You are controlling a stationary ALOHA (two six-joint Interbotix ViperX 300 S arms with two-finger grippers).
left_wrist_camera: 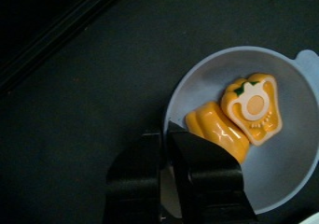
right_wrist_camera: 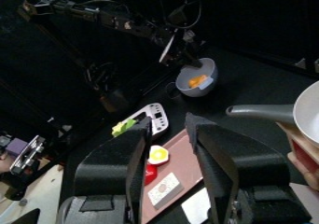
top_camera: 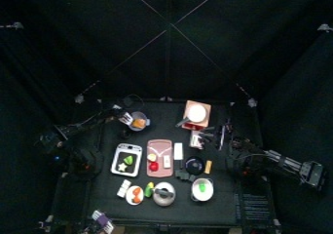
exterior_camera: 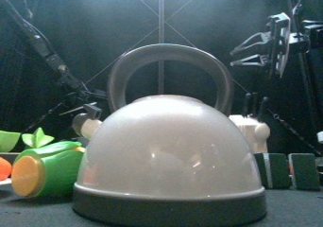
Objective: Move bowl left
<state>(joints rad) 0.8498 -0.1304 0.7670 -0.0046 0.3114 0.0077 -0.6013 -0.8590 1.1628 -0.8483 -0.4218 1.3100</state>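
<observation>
The small greyish bowl (left_wrist_camera: 249, 125) with a pale rim holds orange pepper pieces (left_wrist_camera: 249, 106). It stands at the table's back left in the top view (top_camera: 135, 123) and shows in the right wrist view (right_wrist_camera: 197, 77). My left gripper (left_wrist_camera: 169, 146) sits at the bowl's near rim, jaws close together astride it; in the top view it (top_camera: 127, 114) is at the bowl's back left edge. My right gripper (right_wrist_camera: 173, 134) is open and empty, held above the table's right side (top_camera: 223, 140). In the front view a kettle hides the bowl.
A pink tray (top_camera: 159, 156) with food lies mid-table, a white tray (top_camera: 127, 160) with green pieces to its left. A pale pan (top_camera: 197, 111) stands at the back. The kettle (top_camera: 164, 192) and a green-inside white bowl (top_camera: 202, 189) stand in front. The white kettle (exterior_camera: 171, 150) fills the front view.
</observation>
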